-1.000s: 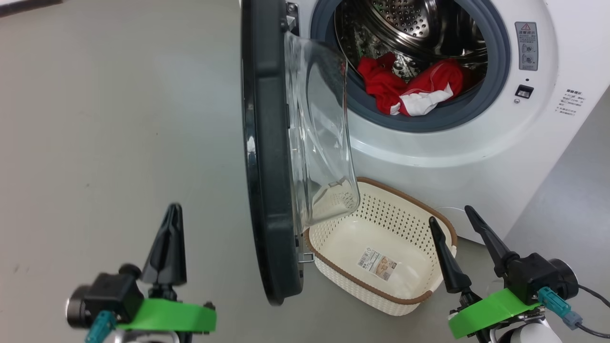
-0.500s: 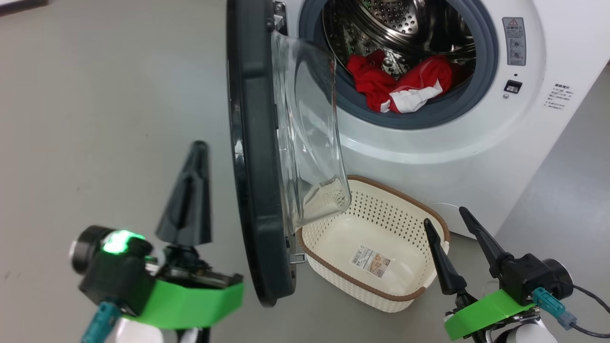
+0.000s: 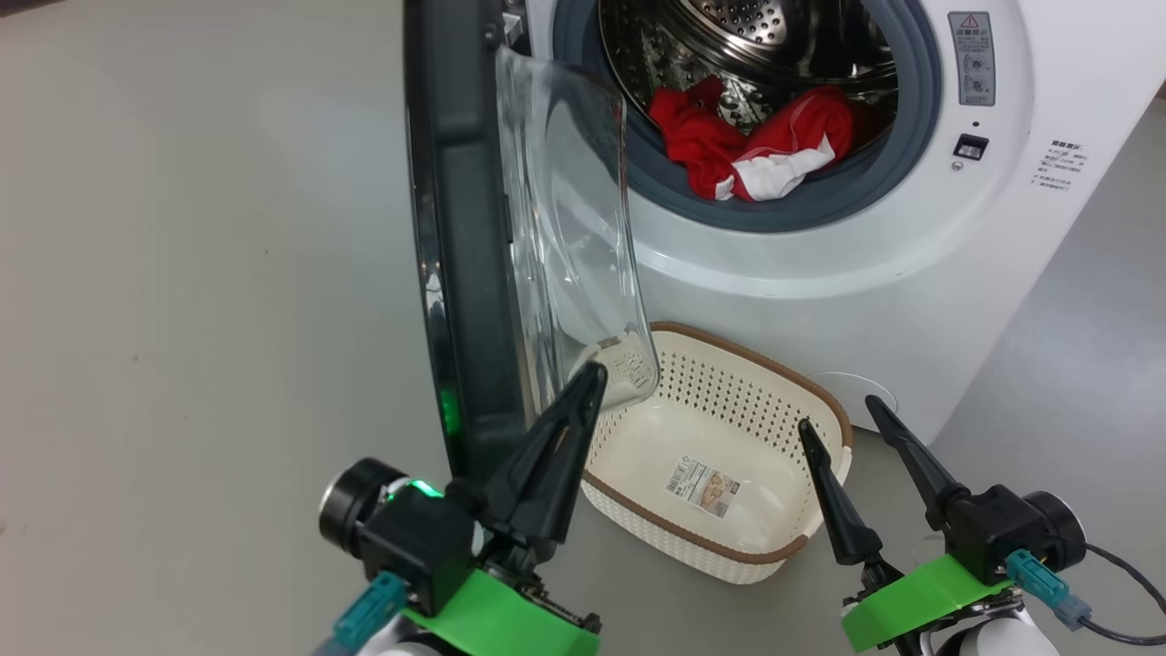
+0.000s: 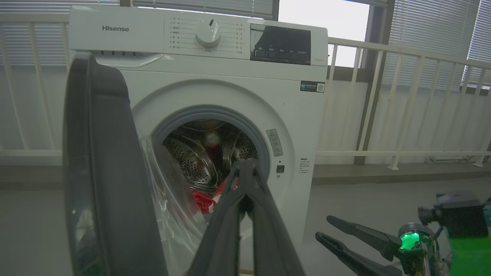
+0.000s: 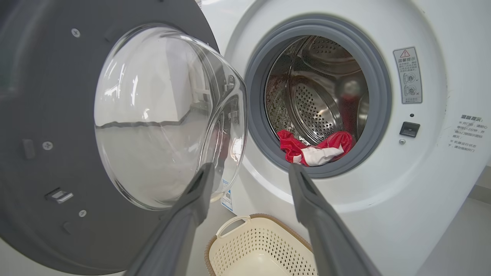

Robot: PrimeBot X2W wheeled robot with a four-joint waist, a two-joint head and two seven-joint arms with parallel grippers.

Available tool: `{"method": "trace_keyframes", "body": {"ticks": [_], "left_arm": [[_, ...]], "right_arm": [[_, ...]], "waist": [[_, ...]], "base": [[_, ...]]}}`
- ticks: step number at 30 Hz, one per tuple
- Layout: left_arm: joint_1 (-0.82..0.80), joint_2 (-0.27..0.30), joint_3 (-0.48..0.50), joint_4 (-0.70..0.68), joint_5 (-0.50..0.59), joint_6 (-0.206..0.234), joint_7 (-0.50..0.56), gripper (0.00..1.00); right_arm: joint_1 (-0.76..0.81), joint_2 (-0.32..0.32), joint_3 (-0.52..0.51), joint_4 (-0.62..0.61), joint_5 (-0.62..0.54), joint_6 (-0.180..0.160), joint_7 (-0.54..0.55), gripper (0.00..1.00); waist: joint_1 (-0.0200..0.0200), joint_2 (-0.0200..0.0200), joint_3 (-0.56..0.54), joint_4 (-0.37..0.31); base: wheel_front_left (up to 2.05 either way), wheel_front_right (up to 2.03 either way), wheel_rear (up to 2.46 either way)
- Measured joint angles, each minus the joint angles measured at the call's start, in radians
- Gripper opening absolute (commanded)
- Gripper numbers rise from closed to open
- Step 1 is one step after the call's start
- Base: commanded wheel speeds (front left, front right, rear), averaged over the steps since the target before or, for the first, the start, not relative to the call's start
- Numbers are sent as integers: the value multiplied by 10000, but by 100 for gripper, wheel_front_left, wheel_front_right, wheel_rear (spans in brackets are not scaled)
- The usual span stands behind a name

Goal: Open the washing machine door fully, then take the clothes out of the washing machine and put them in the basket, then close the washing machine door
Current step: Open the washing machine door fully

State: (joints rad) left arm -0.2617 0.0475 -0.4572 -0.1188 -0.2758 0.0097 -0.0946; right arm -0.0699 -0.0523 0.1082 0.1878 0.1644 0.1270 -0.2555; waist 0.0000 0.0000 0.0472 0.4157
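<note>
While the washing machine door [image 3: 465, 228] stands open, glossy black rim edge-on, bright red clothes [image 3: 756, 146] with a white panel lie bunched at the front lip of the steel drum [image 3: 765, 23]; left claw [image 3: 590, 374] pressed together, right claw [image 3: 836, 412] spread.

One washing machine [image 3: 820, 273], with one round door [image 3: 465, 228] hung open at its left. One perforated basket [image 3: 729, 392] stands just before it. Inside it lies one red-and-white heap of clothes [image 3: 756, 146], perhaps two garments, too tangled to count. Two grippers face it: left gripper [image 3: 592, 371], right gripper [image 3: 836, 412].
</note>
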Motion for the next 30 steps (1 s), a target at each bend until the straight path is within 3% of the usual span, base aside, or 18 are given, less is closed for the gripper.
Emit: {"method": "trace_keyframes", "body": {"ticks": [16,30], "left_arm": [[384,12,171,1833,-598,353,562,0],[384,56,702,2052,-871,709,267,0]], "right_arm": [[-7,-2,-61,-12,2,0,0,100],[-6,-2,-46,-2,-2,0,0,100]], "waist": [[0,0,129,77],[0,0,168,657]], "base": [[0,0,0],[0,0,0]]}}
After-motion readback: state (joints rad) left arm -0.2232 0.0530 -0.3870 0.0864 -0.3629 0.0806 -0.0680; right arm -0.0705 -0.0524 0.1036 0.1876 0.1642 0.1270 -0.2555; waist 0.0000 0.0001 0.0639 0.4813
